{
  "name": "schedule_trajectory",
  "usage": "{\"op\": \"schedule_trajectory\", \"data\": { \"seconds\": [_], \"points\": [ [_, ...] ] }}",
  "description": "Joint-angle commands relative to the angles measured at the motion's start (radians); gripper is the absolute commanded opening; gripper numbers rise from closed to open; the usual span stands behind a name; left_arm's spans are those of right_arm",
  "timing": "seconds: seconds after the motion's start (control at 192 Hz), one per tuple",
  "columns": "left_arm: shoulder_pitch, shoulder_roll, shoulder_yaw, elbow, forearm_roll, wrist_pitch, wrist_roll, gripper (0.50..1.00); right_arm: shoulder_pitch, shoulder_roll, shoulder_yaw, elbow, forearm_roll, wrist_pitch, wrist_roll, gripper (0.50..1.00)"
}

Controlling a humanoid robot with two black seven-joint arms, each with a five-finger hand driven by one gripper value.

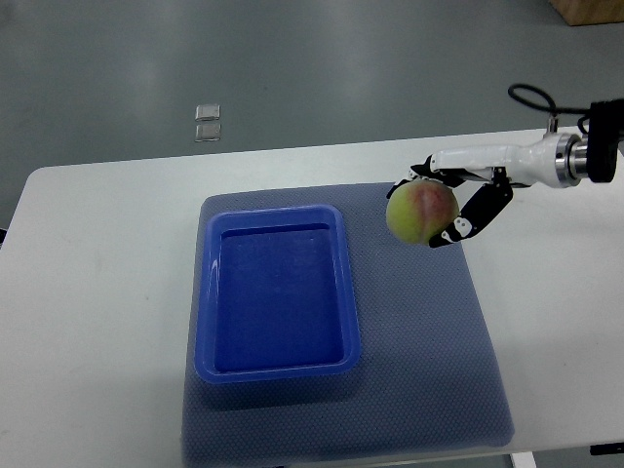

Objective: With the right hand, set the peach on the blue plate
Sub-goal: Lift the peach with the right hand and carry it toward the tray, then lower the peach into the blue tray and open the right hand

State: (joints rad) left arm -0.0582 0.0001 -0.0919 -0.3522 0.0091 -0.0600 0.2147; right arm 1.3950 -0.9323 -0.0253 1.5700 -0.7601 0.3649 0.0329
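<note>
Green-red peach [421, 214] sits pinched in the right hand's [458, 195] fingers beside the unlabelled blue plate [277, 363].

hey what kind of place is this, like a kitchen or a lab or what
Most likely a robot lab or test room, not a kitchen. A bare white table stands on a plain grey floor, with only a blue mat and blue plate laid out. The right hand holds a peach.

Just 1 cam, up high on the robot's side, looking steeply down at the white table [97, 292]. It sees the whole blue mat [429, 341], w/ grey floor [341, 68] past the far edge.
</note>
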Motion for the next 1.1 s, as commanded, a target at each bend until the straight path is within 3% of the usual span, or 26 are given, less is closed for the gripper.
{"op": "schedule_trajectory", "data": {
  "seconds": [0.0, 0.146, 0.355, 0.423, 0.428, 0.459, 0.532, 0.537, 0.579, 0.626, 0.631, 0.715, 0.777, 0.782, 0.824, 0.897, 0.902, 1.095],
  "points": [
    [0.000, 0.000, 0.001, -0.002, 0.000, 0.000, 0.000, 1.000, 0.070, -0.007, 0.002, -0.007, 0.031, 0.020, -0.004, 0.500],
    [0.000, 0.000, 0.001, -0.004, 0.000, 0.000, 0.000, 1.000, 0.090, 0.010, -0.001, -0.022, 0.031, 0.012, -0.005, 0.500],
    [0.000, 0.000, 0.000, -0.002, 0.000, 0.000, 0.000, 1.000, 0.076, 0.289, -0.031, -0.189, 0.033, -0.070, -0.005, 0.500],
    [0.000, 0.000, 0.000, -0.004, 0.000, 0.000, 0.000, 1.000, 0.076, 0.303, -0.036, -0.200, 0.033, -0.073, -0.005, 0.500],
    [0.000, 0.000, 0.000, -0.002, 0.000, 0.000, 0.000, 1.000, 0.075, 0.384, -0.054, -0.256, 0.034, -0.092, -0.004, 0.500],
    [0.000, 0.000, 0.000, -0.002, 0.000, 0.000, 0.000, 1.000, 0.070, 0.432, -0.061, -0.292, 0.034, -0.101, -0.004, 0.500],
    [0.000, 0.000, 0.000, -0.002, 0.000, 0.000, 0.000, 1.000, 0.064, 0.461, -0.062, -0.315, 0.033, -0.104, -0.004, 0.500],
    [0.000, 0.000, 0.000, -0.002, 0.000, 0.000, 0.000, 1.000, 0.038, 0.530, -0.059, -0.376, 0.033, -0.107, -0.004, 0.500],
    [0.000, 0.000, 0.000, -0.002, 0.000, 0.000, 0.000, 1.000, 0.018, 0.590, -0.059, -0.432, 0.033, -0.107, -0.004, 0.500],
    [0.000, 0.000, 0.000, -0.002, 0.000, 0.000, 0.000, 1.000, 0.018, 0.590, -0.059, -0.432, 0.033, -0.107, -0.004, 0.500],
    [0.000, 0.000, 0.000, -0.001, 0.000, 0.000, 0.000, 1.000, -0.011, 0.660, -0.058, -0.488, 0.030, -0.110, -0.002, 0.500],
    [0.000, 0.000, 0.000, 0.001, 0.000, 0.000, 0.000, 1.000, -0.062, 0.763, -0.053, -0.556, 0.022, -0.119, -0.002, 0.500],
    [0.000, 0.000, 0.000, 0.001, -0.001, 0.000, 0.000, 1.000, -0.068, 0.774, -0.053, -0.564, 0.022, -0.123, -0.002, 0.500],
    [0.000, 0.000, 0.000, 0.001, -0.001, 0.000, 0.000, 1.000, -0.092, 0.830, -0.054, -0.597, 0.019, -0.135, -0.002, 0.500],
    [0.000, 0.000, 0.000, 0.002, 0.000, 0.000, 0.000, 1.000, -0.111, 0.874, -0.056, -0.628, 0.018, -0.138, -0.002, 0.500],
    [0.000, 0.000, 0.000, 0.002, 0.000, 0.000, 0.000, 1.000, -0.120, 0.892, -0.058, -0.642, 0.016, -0.139, -0.002, 0.500],
    [0.000, 0.000, 0.000, 0.004, 0.000, 0.000, 0.000, 1.000, -0.140, 0.930, -0.059, -0.672, 0.008, -0.139, -0.002, 0.500],
    [0.000, 0.000, 0.000, 0.005, 0.000, 0.000, 0.000, 1.000, -0.206, 0.932, -0.062, -0.728, -0.056, -0.155, -0.002, 0.500]
  ]
}}
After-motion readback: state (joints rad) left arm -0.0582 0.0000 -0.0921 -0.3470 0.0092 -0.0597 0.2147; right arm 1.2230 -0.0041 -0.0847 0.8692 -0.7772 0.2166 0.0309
